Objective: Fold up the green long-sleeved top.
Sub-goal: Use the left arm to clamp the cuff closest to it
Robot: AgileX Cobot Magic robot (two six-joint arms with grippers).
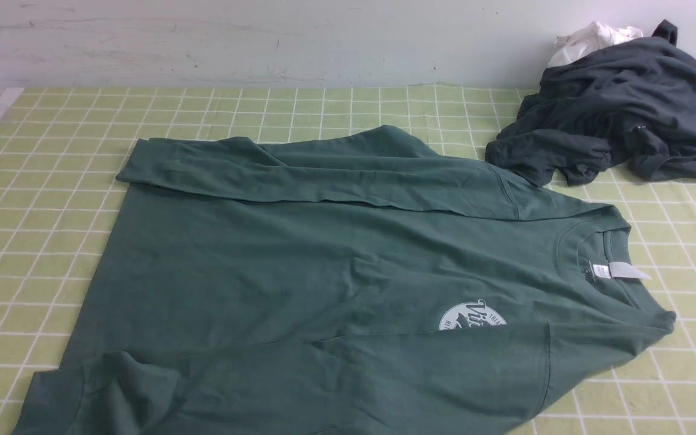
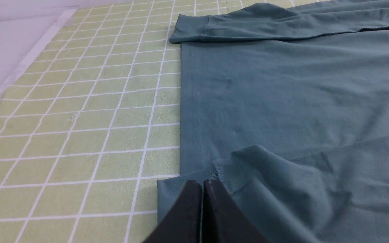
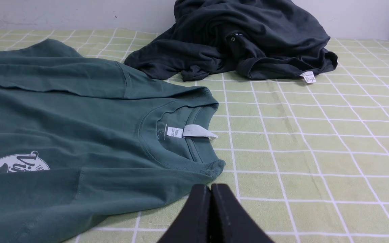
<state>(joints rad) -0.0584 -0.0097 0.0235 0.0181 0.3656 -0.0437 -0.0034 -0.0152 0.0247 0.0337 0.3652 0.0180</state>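
Note:
The green long-sleeved top [image 1: 324, 272] lies flat on the checked cloth, neck to the right and hem to the left. Both sleeves are folded in across the body. The near sleeve covers part of the round white logo [image 1: 472, 317], and the white neck label [image 1: 617, 270] shows. In the left wrist view my left gripper [image 2: 203, 182] is shut just over the near sleeve's ribbed cuff [image 2: 177, 192] at the hem corner; I see no cloth pinched. My right gripper [image 3: 211, 186] is shut over bare cloth, a little short of the collar [image 3: 194, 162] and apart from it.
A crumpled dark charcoal-grey garment [image 1: 620, 109] is heaped at the back right, touching the top's far shoulder, with a small white cloth [image 1: 589, 39] behind it. The green checked tablecloth [image 1: 34, 199] ends at a pale wall at the back and a white strip on the left.

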